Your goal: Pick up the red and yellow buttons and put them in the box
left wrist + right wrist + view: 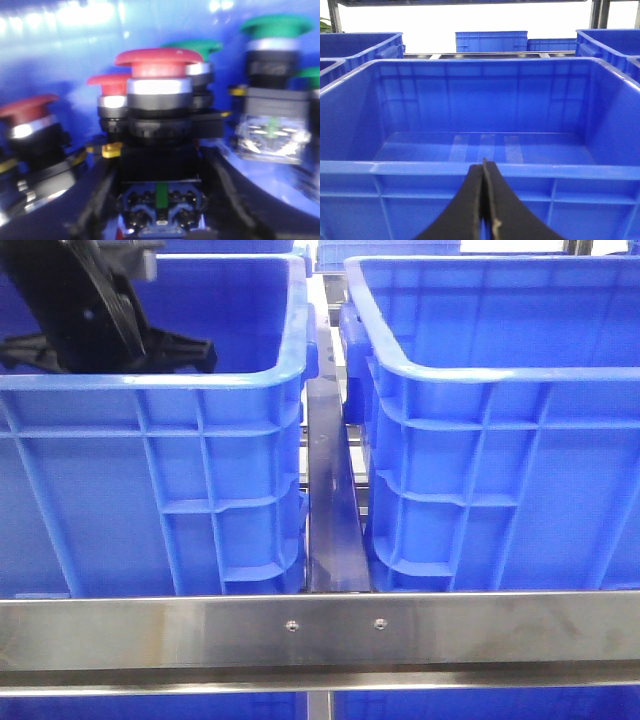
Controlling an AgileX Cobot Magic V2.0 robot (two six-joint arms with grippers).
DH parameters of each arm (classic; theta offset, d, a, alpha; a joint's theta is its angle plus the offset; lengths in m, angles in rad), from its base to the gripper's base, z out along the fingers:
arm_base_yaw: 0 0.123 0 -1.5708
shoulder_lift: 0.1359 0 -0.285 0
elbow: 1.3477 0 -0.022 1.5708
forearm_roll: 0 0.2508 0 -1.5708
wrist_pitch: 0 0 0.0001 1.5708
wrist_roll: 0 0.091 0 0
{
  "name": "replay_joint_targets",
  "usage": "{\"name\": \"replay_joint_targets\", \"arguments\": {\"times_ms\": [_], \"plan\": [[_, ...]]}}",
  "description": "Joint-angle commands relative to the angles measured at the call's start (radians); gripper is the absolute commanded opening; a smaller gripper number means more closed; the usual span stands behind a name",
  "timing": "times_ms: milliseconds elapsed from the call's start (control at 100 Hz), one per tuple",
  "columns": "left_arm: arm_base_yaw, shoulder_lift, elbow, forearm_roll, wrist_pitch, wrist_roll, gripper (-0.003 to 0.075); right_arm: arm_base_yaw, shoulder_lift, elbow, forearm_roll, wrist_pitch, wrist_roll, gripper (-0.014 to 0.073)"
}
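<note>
Item: red button (156, 75), mushroom-capped with a silver collar and black body, standing upright among others inside the left bin (150, 380); in the left wrist view it sits squarely between the two dark fingers (95, 200) of the left end effector (159, 200). Whether those fingers press its body or only flank it we cannot tell, since the view is blurred and close. Neighbours: a second red button (111, 85) just behind and beside it, a third red button (27, 112) off to one side, and green buttons (275, 27) on the other side, which are not wanted. No yellow button is visible to us. Step in hand, as we judge it: the grasp of a first red button, with nothing yet delivered. Next move, as we judge it: a firm closure on the black body below the collar, then a straight lift clear of the crowded neighbours. Left arm (90, 310): angled down into the left bin. Right end effector (484, 210): fingers pressed together, holding nothing, poised level before the near wall of the empty right bin (480, 170), the likely receiving box.
</note>
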Motion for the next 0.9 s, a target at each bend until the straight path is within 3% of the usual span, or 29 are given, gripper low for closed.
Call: {"name": "replay_joint_targets", "arguments": {"times_ms": [0, 330, 890], "plan": [[-0.023, -0.098, -0.029, 0.035, -0.008, 0.008, -0.0019, -0.002, -0.021, -0.001, 0.001, -0.083, -0.004, -0.0068], [-0.113, -0.334, 0.024, 0.052, 0.059, 0.100, -0.0019, -0.002, -0.021, -0.001, 0.001, -0.083, -0.004, -0.0068], [-0.115, -0.808, 0.292, 0.058, 0.064, 0.104, -0.0019, -0.002, -0.021, -0.001, 0.001, -0.092, -0.004, -0.0068]]}}
